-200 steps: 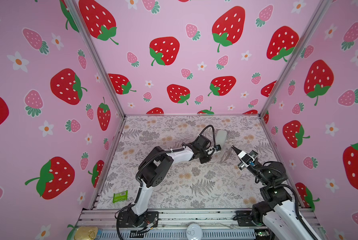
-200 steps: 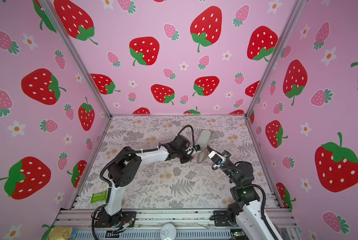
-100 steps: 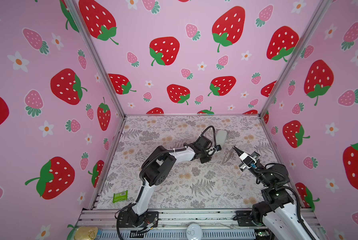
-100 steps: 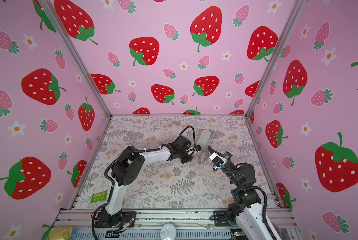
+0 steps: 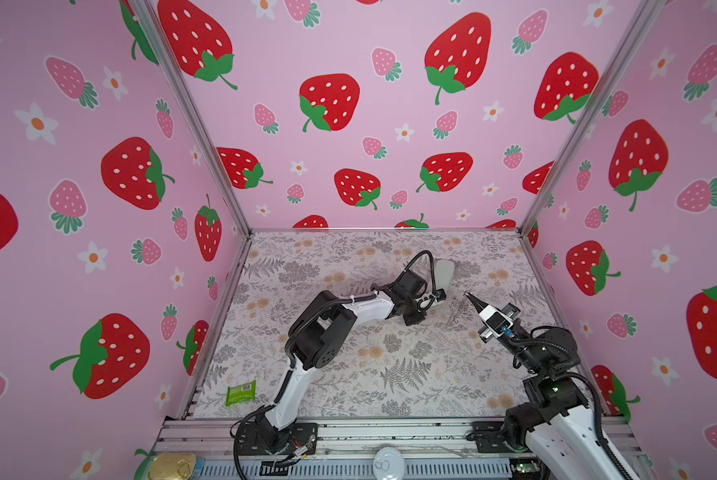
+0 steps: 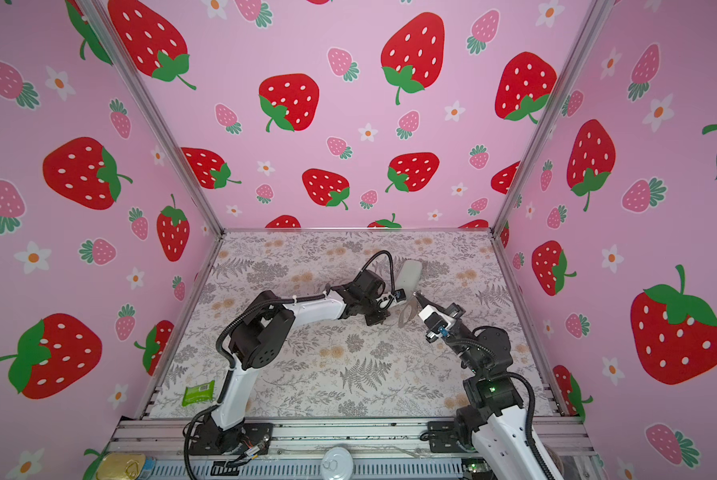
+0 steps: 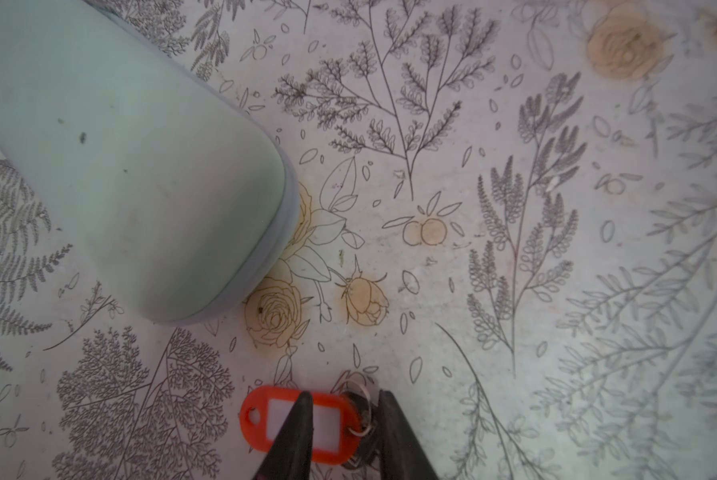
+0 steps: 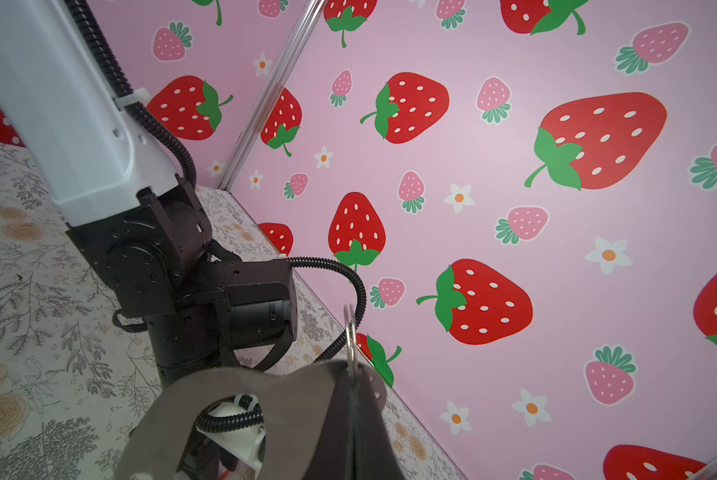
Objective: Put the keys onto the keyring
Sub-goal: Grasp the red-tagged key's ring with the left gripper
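Observation:
The keys (image 7: 307,428), a dark key on a red tag with a white label, lie flat on the floral table. My left gripper (image 7: 344,395) stands over them, open. One finger crosses the label and the other sits just beyond the key head. In both top views the left gripper (image 5: 436,297) (image 6: 396,297) hides the keys. My right gripper (image 8: 350,374) is shut on the keyring (image 8: 244,399), a taupe-grey strap whose silver ring (image 8: 350,332) sticks up past the fingertips. The keyring (image 6: 409,313) hangs off the right gripper (image 6: 417,296) above the table, much higher than the left gripper.
A pale green oblong case (image 7: 120,166) (image 5: 444,272) lies just behind the left gripper. A green packet (image 5: 240,392) lies at the table's front left. A gold tin (image 5: 172,465) and a white can (image 5: 388,463) sit below the front rail. Pink strawberry walls enclose three sides.
The left arm's elbow has drifted slightly to the right while its gripper stays over the keys. The right gripper holds the keyring in nearly the same place.

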Robot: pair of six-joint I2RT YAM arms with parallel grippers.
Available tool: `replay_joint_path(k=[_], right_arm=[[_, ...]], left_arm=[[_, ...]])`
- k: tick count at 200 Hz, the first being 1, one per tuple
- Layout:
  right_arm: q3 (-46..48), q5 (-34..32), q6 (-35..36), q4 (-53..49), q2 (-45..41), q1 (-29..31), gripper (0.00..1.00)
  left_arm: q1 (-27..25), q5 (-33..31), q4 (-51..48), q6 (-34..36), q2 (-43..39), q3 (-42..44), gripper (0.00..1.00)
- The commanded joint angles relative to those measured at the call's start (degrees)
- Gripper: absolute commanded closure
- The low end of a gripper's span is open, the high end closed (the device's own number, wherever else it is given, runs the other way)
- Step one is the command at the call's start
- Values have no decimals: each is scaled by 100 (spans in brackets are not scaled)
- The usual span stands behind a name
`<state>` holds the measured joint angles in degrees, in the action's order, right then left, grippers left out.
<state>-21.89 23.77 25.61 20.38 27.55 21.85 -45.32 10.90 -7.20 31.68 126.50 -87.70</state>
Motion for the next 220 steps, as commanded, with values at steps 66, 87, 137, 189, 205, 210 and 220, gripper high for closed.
replay_joint_path(k=[66, 87, 137, 189, 205, 210, 220], right_arm=[[-80, 1, 97, 80, -57, -22, 99], [-84, 1, 89, 81, -73, -22, 99], [-79, 14, 80, 80, -77, -22, 100], [-56, 5, 69, 106, -124, -22, 99], [-42, 9, 61, 109, -135, -18, 100], [-34, 29, 58, 106, -136, -21, 99], [-17, 72, 49, 107, -127, -22, 99]], left_arm=[[-50, -120, -340, 119, 146, -358, 83], [-54, -72, -335, 123, 131, -350, 88], [-46, 6, -182, 93, -30, -236, 100], [-3, 149, 21, 37, -397, 62, 100], [72, 252, 180, -50, -612, 279, 100], [95, 305, 244, -84, -696, 361, 100], [183, 414, 366, -134, -880, 544, 100]])
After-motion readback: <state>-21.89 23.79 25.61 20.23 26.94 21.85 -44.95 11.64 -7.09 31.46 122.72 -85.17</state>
